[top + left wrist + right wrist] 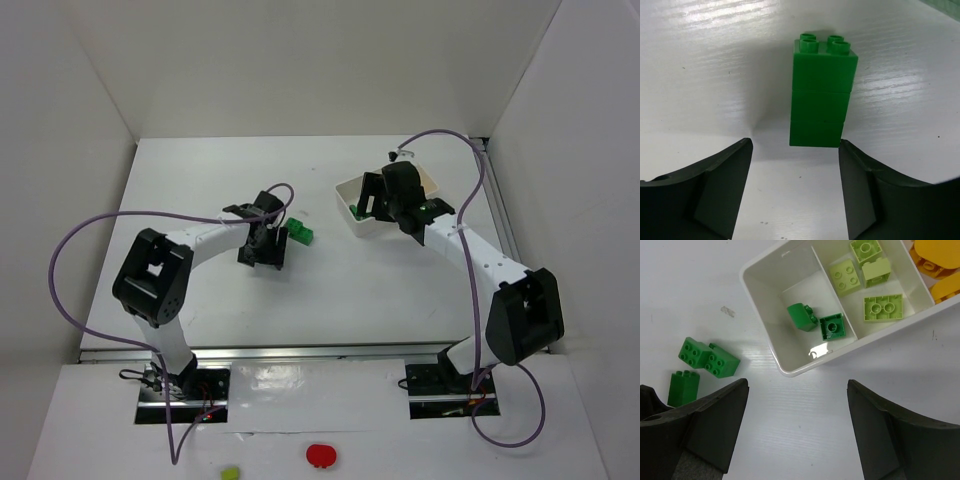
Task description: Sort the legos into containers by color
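Bricks of green studded plastic (300, 235) sit loose on the white counter (200, 180) near its middle. They lie a short way left of the white rectangular plastic tray (352, 225) and do not touch it.

The left tool (270, 240) is just to the left of them. In the left wrist view the green bricks (822, 92) show as one column with seams across it and studs at the far end. Whether it stands or lies flat cannot be told. Its near end lies just beyond the tips of the left tool (795, 190), off centre and close to the right-hand finger (865, 190). That tool is released, its jaws spread wide with nothing between them.

The right tool (368, 205) hangs over the tray's left end, and it is also released and empty. In its wrist view the tray (762, 315) lies just beyond the spread tips of the right tool (797, 425). Three of the loose green bricks (720, 360) show to the tray's left, two of them touching side by side with studs up and the third a little nearer.

The tray's left compartment holds two dark green bricks (832, 326). The next compartment to the right holds four pale lime bricks (883, 307). Orange-yellow pieces (935, 265) fill the compartment beyond that and are cut off by the frame edge.
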Motion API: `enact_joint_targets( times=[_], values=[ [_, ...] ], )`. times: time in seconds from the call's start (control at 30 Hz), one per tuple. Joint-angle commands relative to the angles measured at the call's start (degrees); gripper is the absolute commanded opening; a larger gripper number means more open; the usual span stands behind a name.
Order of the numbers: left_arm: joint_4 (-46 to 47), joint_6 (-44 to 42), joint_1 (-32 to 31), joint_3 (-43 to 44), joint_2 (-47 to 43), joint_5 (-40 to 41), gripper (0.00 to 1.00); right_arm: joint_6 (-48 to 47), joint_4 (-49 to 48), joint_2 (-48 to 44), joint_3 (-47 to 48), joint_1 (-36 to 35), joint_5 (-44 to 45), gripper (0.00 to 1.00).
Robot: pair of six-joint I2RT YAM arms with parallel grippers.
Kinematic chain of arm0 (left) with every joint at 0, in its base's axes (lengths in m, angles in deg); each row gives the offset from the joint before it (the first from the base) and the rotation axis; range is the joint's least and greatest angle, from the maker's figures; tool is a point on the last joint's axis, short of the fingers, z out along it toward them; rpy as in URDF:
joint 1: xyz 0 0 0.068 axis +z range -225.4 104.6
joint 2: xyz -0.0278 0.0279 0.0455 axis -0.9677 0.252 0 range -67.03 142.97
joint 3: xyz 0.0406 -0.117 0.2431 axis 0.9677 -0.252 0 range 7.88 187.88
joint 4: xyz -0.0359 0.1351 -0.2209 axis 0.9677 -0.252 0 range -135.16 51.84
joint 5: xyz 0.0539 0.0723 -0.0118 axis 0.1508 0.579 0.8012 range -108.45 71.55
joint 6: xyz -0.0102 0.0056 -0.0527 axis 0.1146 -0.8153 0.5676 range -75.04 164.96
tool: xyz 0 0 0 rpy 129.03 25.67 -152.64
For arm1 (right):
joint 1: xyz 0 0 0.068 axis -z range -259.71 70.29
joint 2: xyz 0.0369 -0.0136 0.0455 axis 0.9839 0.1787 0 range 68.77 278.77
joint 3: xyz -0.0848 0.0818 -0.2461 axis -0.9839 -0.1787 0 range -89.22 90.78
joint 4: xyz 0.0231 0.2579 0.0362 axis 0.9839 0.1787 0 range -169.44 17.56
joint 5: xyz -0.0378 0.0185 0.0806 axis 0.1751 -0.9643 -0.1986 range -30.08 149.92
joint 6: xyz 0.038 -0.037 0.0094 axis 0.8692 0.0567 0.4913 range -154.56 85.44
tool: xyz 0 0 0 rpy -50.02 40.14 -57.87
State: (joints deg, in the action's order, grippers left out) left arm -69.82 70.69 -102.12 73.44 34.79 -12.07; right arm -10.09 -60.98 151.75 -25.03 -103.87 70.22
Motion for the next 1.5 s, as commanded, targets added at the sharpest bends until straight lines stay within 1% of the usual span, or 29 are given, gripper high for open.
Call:
enact_joint_targets(
  times=[0.0, 0.07, 0.2, 0.23, 0.33, 0.43, 0.47, 0.5, 0.53, 0.57, 0.6, 0.7, 0.73, 0.77, 0.8, 0.83, 0.87, 0.9, 0.93, 0.97, 1.0, 1.03, 1.07, 1.13, 1.17, 1.23, 1.3, 1.37, 1.47],
  values=[
    [0.72, 2.63, -0.88, 1.94, -0.31, 2.59, 0.78, -0.65, -0.44, -2.12, 2.0, 0.26, 0.59, 0.87],
    [2.21, 4.84, -1.57, 1.94, -0.31, 4.43, 0.77, -0.65, -0.44, -2.12, 2.0, 0.26, 0.59, 0.87],
    [1.69, 7.39, -3.16, 4.13, 2.41, 9.17, 0.76, -0.65, -0.44, -2.65, 2.0, 0.26, 0.59, 0.87],
    [1.69, 7.92, -3.16, 4.14, 3.81, 9.97, 0.72, -0.65, -0.44, -2.65, 2.0, 0.26, 0.59, 0.87],
    [1.69, 8.45, -3.69, 5.37, 5.22, 11.29, 0.71, -0.65, 0.08, -3.18, 2.0, 0.26, 0.59, 0.87],
    [2.21, 8.45, -3.69, 6.06, 6.37, 11.82, 0.64, -0.65, 0.09, -3.18, 1.47, 0.26, 0.59, 0.87],
    [2.22, 8.45, -3.69, 6.07, 6.37, 11.82, 0.58, -0.65, 0.09, -3.18, 1.47, 0.26, 0.59, 0.87],
    [1.35, 8.45, -3.69, 6.68, 6.98, 12.69, 0.49, -0.65, 0.09, -3.18, 1.47, 0.26, 0.59, 0.87],
    [0.82, 8.45, -3.69, 7.47, 6.99, 12.7, 0.41, -0.65, 0.09, -3.7, 1.47, 0.26, 0.59, 0.87],
    [-0.49, 8.45, -3.69, 7.48, 6.99, 13.92, 0.37, -0.65, 0.7, -3.7, 1.47, 0.26, 0.59, 0.87],
    [-1.55, 8.45, -3.69, 8.17, 6.99, 14.71, 0.34, -0.65, 0.7, -3.7, 1.47, 0.26, 0.59, 0.87],
    [-3.58, 6.35, -3.16, 8.71, 3.4, 15.25, 0.25, -1.18, 1.23, -4.22, 2.0, 0.26, 0.59, 0.87],
    [-3.58, 4.34, -3.16, 8.1, 1.56, 12.55, 0.22, -1.7, 1.23, -4.23, 2.0, 0.26, -0.1, 0.87],
    [-3.58, 3.37, -3.16, 7.22, -2.72, 10.7, 0.16, -2.58, 1.23, -4.23, 2.52, 0.78, -1.07, 0.87],
    [-2.71, 1.96, -2.55, 6.69, -5.03, 7.98, 0.06, -3.63, 1.23, -4.23, 2.53, 0.78, -5.43, 0.87],
    [-2.18, -1.1, -1.85, 6.69, -7.14, 0.73, 0.0, -5.9, 0.53, -4.23, 2.53, 0.78, -8.43, 0.87],
    [-1.66, -2.87, -1.84, 6.08, -10.73, -3.69, 0.0, -7.14, -1.21, -4.23, 2.0, 0.78, -12.29, 0.87],
    [-1.65, -4.54, -0.89, 6.07, -12.07, -8.35, 0.0, -8.2, -2.28, -4.23, 2.0, 0.78, -16.85, 0.87],
    [-1.13, -6.21, -0.01, 6.07, -13.22, -13.35, 0.0, -9.17, -3.33, -4.23, 1.3, 1.48, -26.12, 0.87],
    [-1.12, -9.1, 0.0, 6.85, -14.01, -23.32, 0.0, -9.7, -4.39, -4.23, 1.3, 1.49, -30.48, 0.87],
    [-1.12, -10.34, 0.78, 6.86, -14.71, -28.29, 0.0, -10.23, -5.96, -4.23, 1.3, 2.18, -34.52, 0.87],
    [-0.6, -11.49, 0.79, 6.86, -15.24, -33.22, 0.0, -10.23, -6.59, -4.23, 1.3, 2.19, -41.44, 0.87],
    [-0.6, -13.5, 1.66, 7.38, -15.25, -42.66, 0.0, -10.75, -7.11, -4.23, 1.3, 2.19, -44.81, 0.87],
    [0.11, -14.74, 2.29, 8.09, -15.25, -49.32, 0.0, -11.28, -8.6, -4.23, 1.3, 2.71, -50.1, 0.87],
    [0.11, -15.97, 2.9, 8.09, -14.38, -55.79, 0.0, -11.98, -9.14, -3.71, 1.9, 2.72, -55.25, 0.87],
    [1.33, -16.5, 3.42, 8.71, -13.59, -63.1, 0.0, -12.6, -9.14, -3.7, 2.69, 2.72, -60.37, 0.88],
    [1.86, -17.2, 3.43, 9.4, -12.79, -66.91, 0.0, -13.22, -9.14, -3.01, 3.32, 2.72, -62.24, 0.9],
    [2.48, -17.21, 3.43, 9.93, -12.79, -69.81, 0.0, -13.91, -8.45, -2.39, 4.02, 2.72, -63.57, 0.92],
    [3.79, -17.21, 3.43, 9.94, -12.79, -70.44, 0.0, -15.15, -7.91, -0.72, 4.72, 2.72, -68.64, 0.93]
  ],
)
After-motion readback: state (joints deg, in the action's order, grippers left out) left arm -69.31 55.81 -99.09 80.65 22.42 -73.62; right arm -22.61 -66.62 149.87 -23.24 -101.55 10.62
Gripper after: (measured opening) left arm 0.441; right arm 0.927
